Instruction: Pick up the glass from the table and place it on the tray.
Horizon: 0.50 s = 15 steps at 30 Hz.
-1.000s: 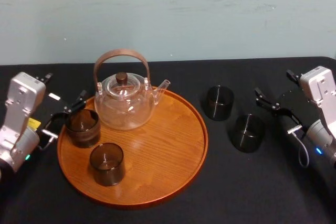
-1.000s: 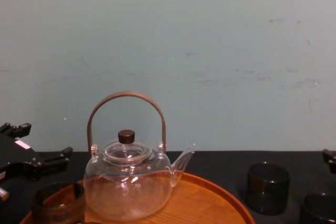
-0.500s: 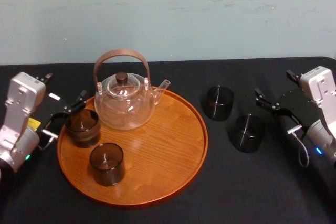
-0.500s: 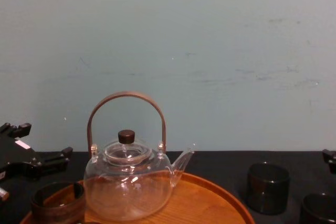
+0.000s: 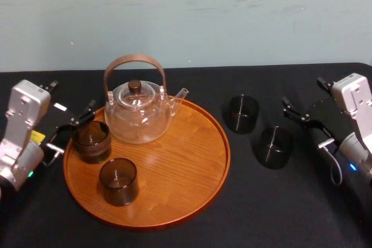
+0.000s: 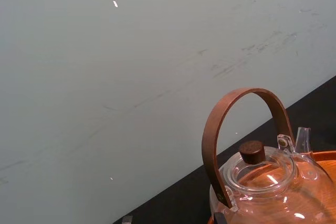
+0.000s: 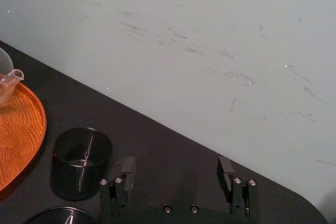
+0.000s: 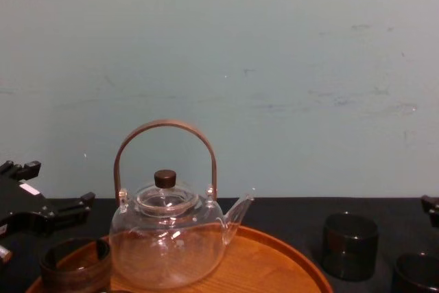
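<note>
Glass (image 5: 273, 147) upright on the black counter (image 5: 279, 213), right of centre, off the tray (image 5: 186, 155). Right tool (image 5: 304, 124) just beside it, spread wide. Probably best: straddle low, squeeze gently, clear the rim. Left tool (image 5: 71, 127) parked far left, spread.

The black table (image 5: 290, 213) bears the tray (image 5: 180, 161) and two dark glasses (image 5: 242, 114) (image 5: 274, 147).

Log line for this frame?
placed glasses: two, on tray | unplaced glasses: two, on table | left pincer: open, at tray's left edge | right pincer: open, beside unplaced glasses
</note>
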Available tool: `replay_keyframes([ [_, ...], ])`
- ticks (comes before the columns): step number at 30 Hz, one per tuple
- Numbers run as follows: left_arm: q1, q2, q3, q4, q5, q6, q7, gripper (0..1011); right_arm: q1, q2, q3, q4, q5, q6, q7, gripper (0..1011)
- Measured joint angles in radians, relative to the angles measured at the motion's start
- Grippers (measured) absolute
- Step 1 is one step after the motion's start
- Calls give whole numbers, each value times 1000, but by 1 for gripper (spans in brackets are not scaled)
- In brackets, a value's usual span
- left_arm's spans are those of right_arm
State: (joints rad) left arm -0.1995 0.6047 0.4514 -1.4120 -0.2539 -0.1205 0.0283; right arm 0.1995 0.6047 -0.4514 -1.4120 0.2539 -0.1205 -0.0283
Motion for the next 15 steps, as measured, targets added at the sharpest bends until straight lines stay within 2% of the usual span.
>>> replay_keyframes([
  [7, 0, 0, 0, 0, 0, 0, 0, 1001, 19, 3, -1, 14, -2, 6, 66, 1002],
  [10, 0, 0, 0, 0, 0, 0, 0, 1001, 8, 11, 7, -10, -3, 17, 83, 1002],
  [15, 0, 0, 0, 0, 0, 0, 0, 1001, -33, 35, 21, -85, -2, 32, 110, 1002],
])
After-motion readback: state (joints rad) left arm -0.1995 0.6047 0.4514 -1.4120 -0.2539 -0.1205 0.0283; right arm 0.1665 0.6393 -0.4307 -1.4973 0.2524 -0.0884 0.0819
